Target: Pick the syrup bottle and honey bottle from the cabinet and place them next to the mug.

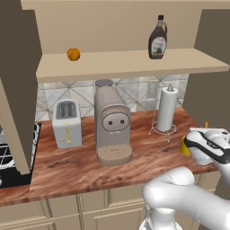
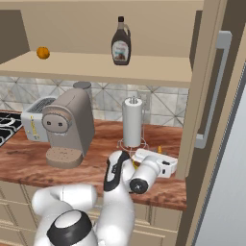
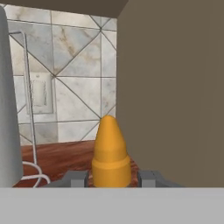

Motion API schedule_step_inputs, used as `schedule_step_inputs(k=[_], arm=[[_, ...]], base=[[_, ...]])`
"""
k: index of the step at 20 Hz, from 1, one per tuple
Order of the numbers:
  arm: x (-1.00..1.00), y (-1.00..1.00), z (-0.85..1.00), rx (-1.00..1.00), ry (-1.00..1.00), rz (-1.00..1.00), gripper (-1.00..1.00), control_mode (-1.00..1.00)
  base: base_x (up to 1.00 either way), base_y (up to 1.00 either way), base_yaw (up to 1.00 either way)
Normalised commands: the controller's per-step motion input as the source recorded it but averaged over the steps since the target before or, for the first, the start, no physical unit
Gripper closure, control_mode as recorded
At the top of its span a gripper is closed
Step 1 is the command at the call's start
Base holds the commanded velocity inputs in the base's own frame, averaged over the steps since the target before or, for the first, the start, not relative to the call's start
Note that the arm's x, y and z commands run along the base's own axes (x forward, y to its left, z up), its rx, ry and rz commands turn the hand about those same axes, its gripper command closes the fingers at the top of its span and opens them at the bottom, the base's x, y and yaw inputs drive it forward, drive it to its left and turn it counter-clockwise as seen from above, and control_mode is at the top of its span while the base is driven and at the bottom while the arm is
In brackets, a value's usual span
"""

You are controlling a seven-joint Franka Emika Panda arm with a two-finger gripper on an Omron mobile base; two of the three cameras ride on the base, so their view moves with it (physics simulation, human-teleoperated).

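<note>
Between the fingertips of the end effector (image 3: pixel 111 178) stands the honey bottle (image 3: pixel 110 153), pinched and upright, low over the table (image 1: pixel 81 166) near the mug (image 1: pixel 184 147). One syrup bottle (image 1: pixel 158 39) waits upright on the cabinet (image 1: pixel 126 63) shelf, above and left of the end effector.

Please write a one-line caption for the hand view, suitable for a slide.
Gripper shut on the honey bottle, its orange cap upright above the wooden counter, beside the paper towel holder.
</note>
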Motion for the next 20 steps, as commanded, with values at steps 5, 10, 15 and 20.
schedule_step_inputs(k=[5,10,15,20], arm=[[0.02,-0.03,-0.06,0.00,0.00,0.00,1.00,-1.00],[0.05,-0.07,-0.10,0.00,0.00,0.00,1.00,-1.00],[0.05,-0.06,-0.07,0.00,0.00,0.00,1.00,-1.00],[0.04,-0.01,-0.07,0.00,0.00,0.00,-1.00,-1.00]], base=[[0.00,0.00,0.00],[0.00,0.00,0.00],[0.00,0.00,0.00],[0.00,0.00,0.00]])
